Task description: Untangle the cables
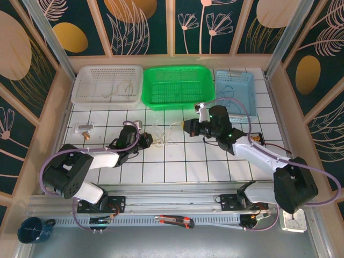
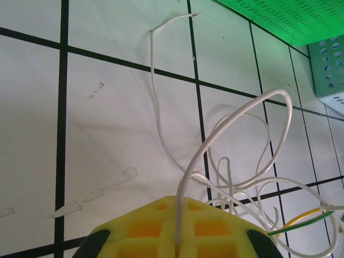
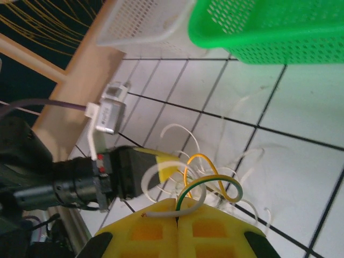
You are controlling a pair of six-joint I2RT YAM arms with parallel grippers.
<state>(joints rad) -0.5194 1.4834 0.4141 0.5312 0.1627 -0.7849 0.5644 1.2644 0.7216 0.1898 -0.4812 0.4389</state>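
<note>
The cables [image 1: 161,135] are lying as a loose, pale clump at the centre of the top view, on the tiled worktop [image 1: 177,166] between the two arms. At the bottom of the left wrist view the left tool [image 2: 177,239] is clamping a white strand [image 2: 236,113] between its yellow pads. That strand is arching up and to the right into a nest of loops. At the bottom of the right wrist view the right tool [image 3: 177,231] is closed on a green-and-yellow strand [image 3: 215,180], with a white piece caught beside it.

The step in hand looks like drawing these two strands apart. It is probably best done slowly, pulling in opposite directions low over the tiles and watching whether the loops are sliding free or cinching. If they are tightening, easing off and taking a new hold nearer the knot seems wiser.

The worktop is showing white tiles with dark grid lines. A white basket [image 1: 107,68], a green basket [image 1: 172,68] and a blue basket [image 1: 235,72] are sitting along the upper edge. Dark panels with leaf patterns are enclosing the space, and a blue mug [image 1: 35,230] is standing at the lower left.
</note>
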